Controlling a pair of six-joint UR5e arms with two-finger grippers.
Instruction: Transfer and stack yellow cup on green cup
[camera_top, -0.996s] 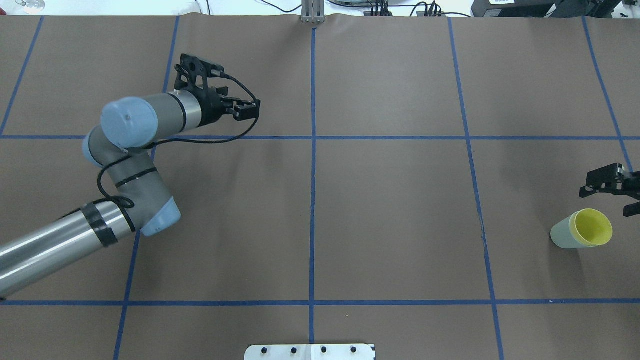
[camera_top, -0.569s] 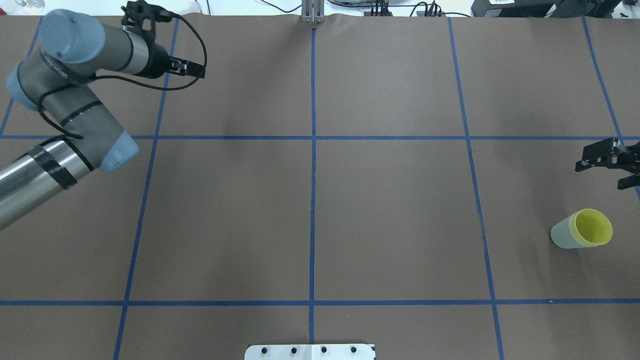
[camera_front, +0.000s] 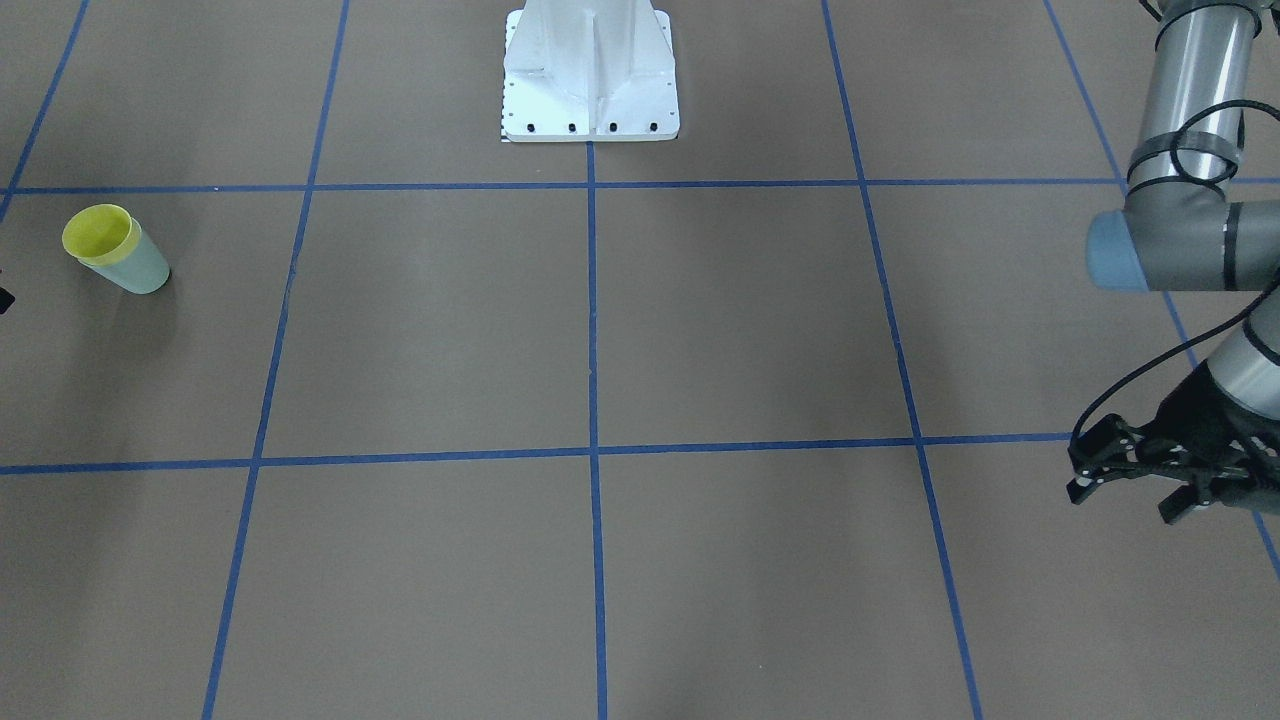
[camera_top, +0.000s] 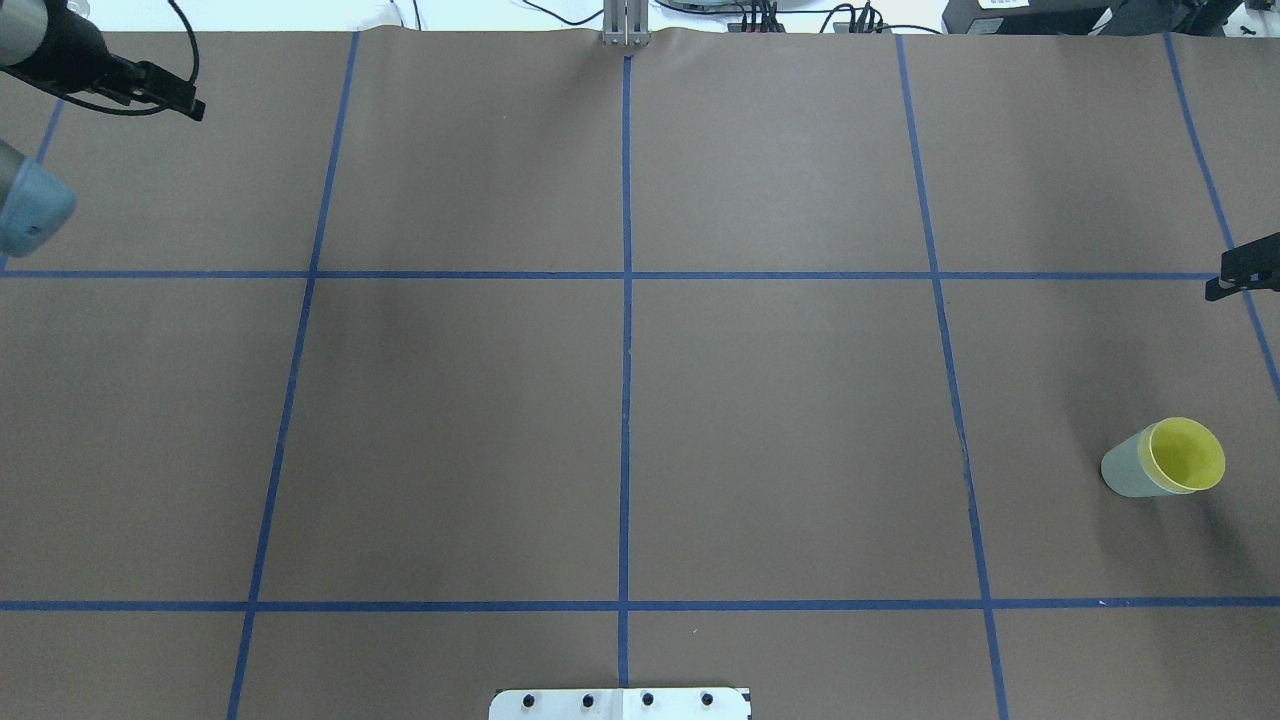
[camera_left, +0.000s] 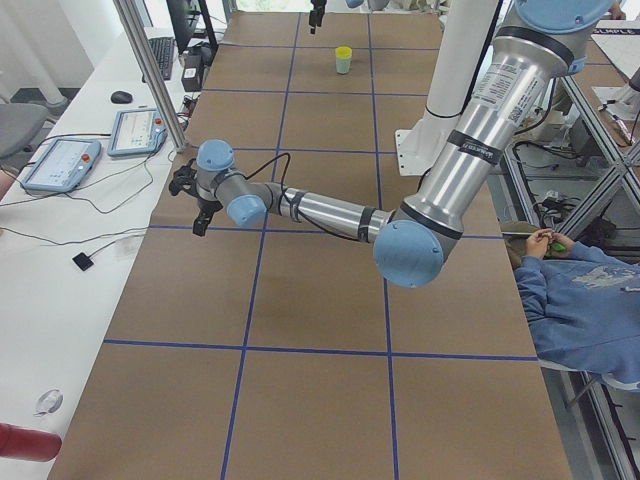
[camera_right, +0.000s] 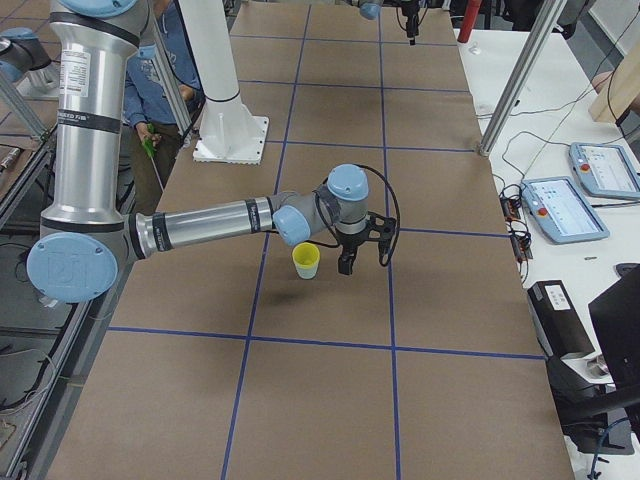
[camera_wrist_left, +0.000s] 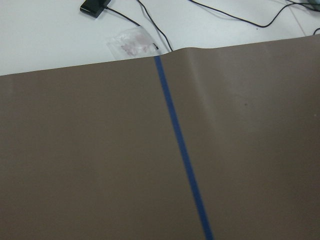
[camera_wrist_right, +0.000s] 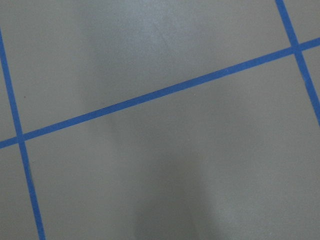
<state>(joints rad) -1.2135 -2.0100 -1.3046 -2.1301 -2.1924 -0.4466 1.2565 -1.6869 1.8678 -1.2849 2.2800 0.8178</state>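
Front view: one bright yellow plastic tumbler (camera_front: 97, 232) sits nested in one pale mint-green plastic tumbler (camera_front: 145, 270). The pair stands upright, rims up, at the robot's right end of the table (camera_front: 700, 330). The left end effector (camera_front: 1125, 495) is spread wide, holding nothing.

Overhead: the right end effector (camera_top: 1240, 272) is mostly cut off by the frame edge.

Right-side view: its fingers hang apart near the tumblers.

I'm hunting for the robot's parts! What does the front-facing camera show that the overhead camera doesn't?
Only the front-facing view shows the white metal pedestal's upright column. Only the overhead view shows black cables past the far edge of the brown table. Both show the bright yellow plastic cup nested in the pale green plastic cup.
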